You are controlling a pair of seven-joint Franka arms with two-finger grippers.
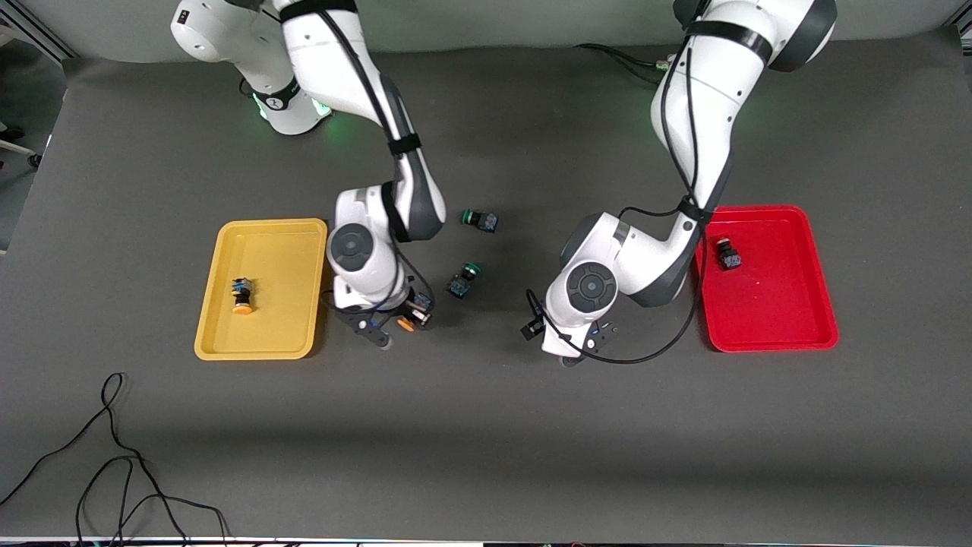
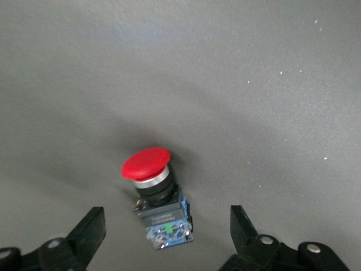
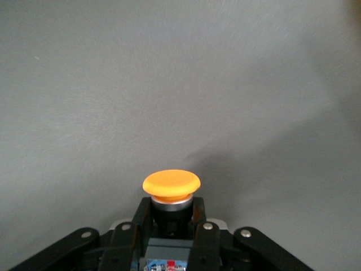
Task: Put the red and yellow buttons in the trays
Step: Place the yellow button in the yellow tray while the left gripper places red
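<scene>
My right gripper (image 1: 396, 320) is shut on a yellow button (image 1: 408, 324), low over the table beside the yellow tray (image 1: 285, 235). In the right wrist view the fingers (image 3: 142, 217) clamp the dark body under the orange cap (image 3: 171, 183). A second yellow button (image 1: 243, 296) lies in the yellow tray. My left gripper (image 1: 581, 346) is open and low over the table beside the red tray (image 1: 790, 311). In the left wrist view (image 2: 166, 226) a red button (image 2: 148, 165) lies on its side between the fingers, untouched. Another red button (image 1: 729, 254) lies in the red tray.
Two green-capped buttons lie on the mat between the arms, one (image 1: 480, 220) farther from the front camera and one (image 1: 463, 279) close to my right gripper. A loose black cable (image 1: 114, 456) lies near the front edge at the right arm's end.
</scene>
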